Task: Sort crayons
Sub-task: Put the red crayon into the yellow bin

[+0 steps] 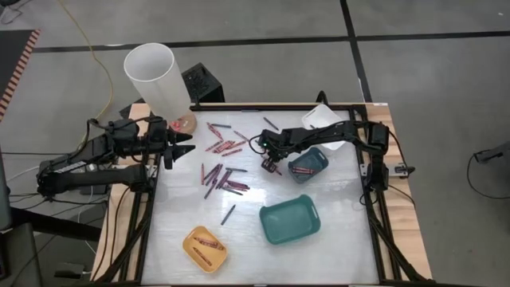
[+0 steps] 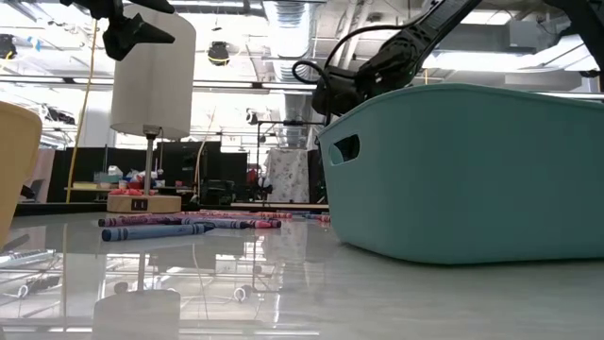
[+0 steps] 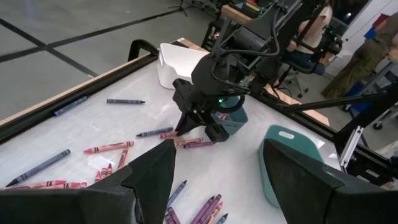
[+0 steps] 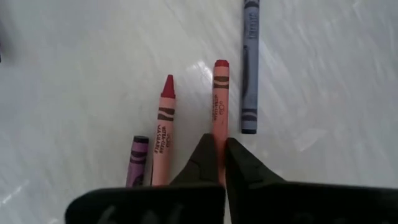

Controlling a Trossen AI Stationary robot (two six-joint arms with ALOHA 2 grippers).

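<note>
I have the right tool (image 4: 220, 152) down on the tabletop (image 1: 319, 263) near its middle, a little toward the far right, with its fingers clamped on the lower end of a red crayon (image 4: 219, 93). Beside that crayon lie another red crayon (image 4: 164, 118), a purple crayon (image 4: 137, 160) and a dark blue-grey crayon (image 4: 249, 68), all roughly parallel. Just beside the tool toward the right edge sits the small dark teal tray (image 1: 307, 164) with a few crayons in it, and the white tray (image 1: 321, 117) stands at the far right corner.

My left tool (image 1: 185, 147) hangs above the left edge near the far corner, its fingers (image 3: 146, 180) spread apart with nothing between them.

The loose crayons (image 1: 223, 171) are scattered across the middle of the tabletop, from the far edge toward the centre. The larger teal tray (image 1: 289, 219) lies toward the near right, and the yellow tray (image 1: 205, 248) with some crayons sits near the near edge. A tall white cylinder (image 1: 156, 76) stands at the far left corner.
</note>
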